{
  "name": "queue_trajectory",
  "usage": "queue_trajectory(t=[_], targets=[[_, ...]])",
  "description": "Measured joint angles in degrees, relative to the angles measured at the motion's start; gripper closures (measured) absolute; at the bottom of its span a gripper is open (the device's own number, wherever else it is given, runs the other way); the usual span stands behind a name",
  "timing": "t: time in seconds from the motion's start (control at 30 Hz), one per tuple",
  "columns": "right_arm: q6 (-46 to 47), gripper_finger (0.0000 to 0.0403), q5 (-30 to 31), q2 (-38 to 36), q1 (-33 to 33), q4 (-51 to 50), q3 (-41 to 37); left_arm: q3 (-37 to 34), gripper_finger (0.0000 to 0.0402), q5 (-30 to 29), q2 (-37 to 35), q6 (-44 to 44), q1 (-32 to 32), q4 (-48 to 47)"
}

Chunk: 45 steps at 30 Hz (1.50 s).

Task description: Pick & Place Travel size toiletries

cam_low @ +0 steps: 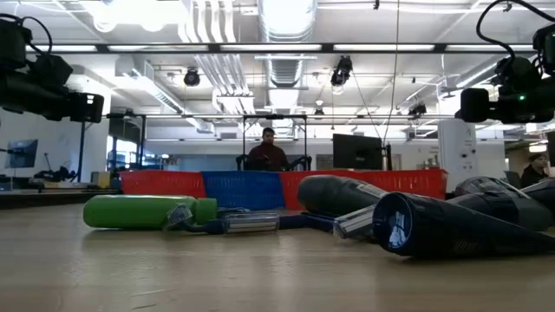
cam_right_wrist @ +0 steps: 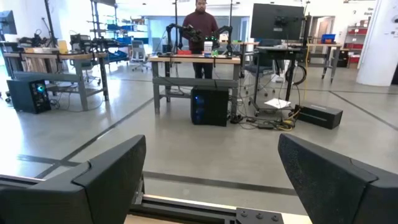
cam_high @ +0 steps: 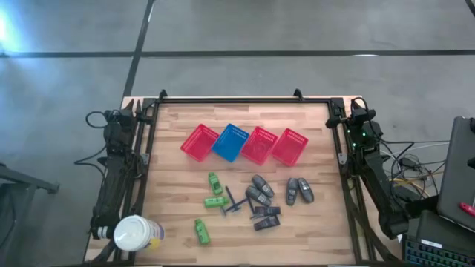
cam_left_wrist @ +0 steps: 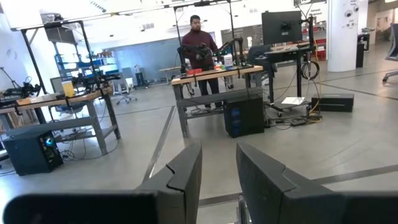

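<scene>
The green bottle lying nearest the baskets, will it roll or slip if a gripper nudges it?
The green bottle looks round-bodied and lies on its side on the wooden table, so a sideways nudge would probably roll it. Its surface looks smooth, so it may slip.

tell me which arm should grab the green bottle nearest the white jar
Left, probably. That green bottle lies on the left half of the table, beside the white jar, close to the left arm parked along the left edge. The right arm waits at the far right edge, with the dark containers in between.

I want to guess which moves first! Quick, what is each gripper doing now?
Left gripper: slightly open, holding nothing, parked at the table's left edge.
Right gripper: wide open, holding nothing, parked at the right edge.
</scene>
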Motion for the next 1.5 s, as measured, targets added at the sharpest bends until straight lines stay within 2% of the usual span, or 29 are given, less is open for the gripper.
queue_trajectory(t=[0.7, 0.77, 0.9, 0.97, 1.07, 1.1, 1.17, 1.2, 1.3, 1.37, 1.43, 1.5], targets=[[0.40, 0.0039, -0.04, 0.02, 0.00, 0.11, 0.00, -0.02, 0.0296, -0.01, -0.01, 0.00, 0.01, 0.00], [8.95, 0.0039, -1.42, 0.02, -0.02, 0.39, 0.00, -0.02, 0.0296, -0.01, 0.00, 0.00, 0.01, 0.00], [42.72, 0.0039, -3.75, 0.01, -0.02, 0.39, 0.02, 0.00, 0.0296, 0.00, 0.00, 0.01, 0.01, 0.00], [56.50, 0.0039, -4.00, 0.02, 0.00, -1.21, 0.02, 0.00, 0.0296, 0.00, 0.00, 0.02, 0.01, 0.00], [75.16, 0.0039, -12.09, 0.61, 0.12, -1.29, 0.00, -0.01, 0.0296, -0.01, 0.00, 0.00, 0.01, 0.00], [78.15, 0.0039, -16.07, 0.98, 0.27, 0.25, 0.00, -0.01, 0.0296, -0.01, -0.01, 0.00, 0.00, 0.00], [78.52, 0.0039, -23.34, 1.78, 1.12, 5.61, 0.00, -0.01, 0.0296, -0.01, -0.01, 0.00, 0.01, 0.00], [79.12, 0.0039, -25.20, 2.20, 1.99, 9.17, 0.00, 0.00, 0.0296, -0.02, -0.02, 0.00, 0.01, 0.00], [82.45, 0.0039, -21.47, 4.35, 5.76, 24.57, 0.01, -0.02, 0.0296, 0.00, -0.01, 0.01, 0.00, 0.00], [80.46, 0.0039, -19.23, 6.62, 8.93, 32.88, 1.18, -0.02, 0.0296, 0.00, -0.02, 0.00, 0.01, -0.01], [77.55, 0.0039, -19.54, 9.11, 12.79, 32.81, 4.33, 0.00, 0.0296, -0.01, -0.01, 0.01, 0.01, -0.01], [74.37, 0.0039, -19.47, 12.44, 17.83, 26.12, 8.52, 0.00, 0.0296, 0.00, -0.02, 0.00, 0.01, 0.00]])
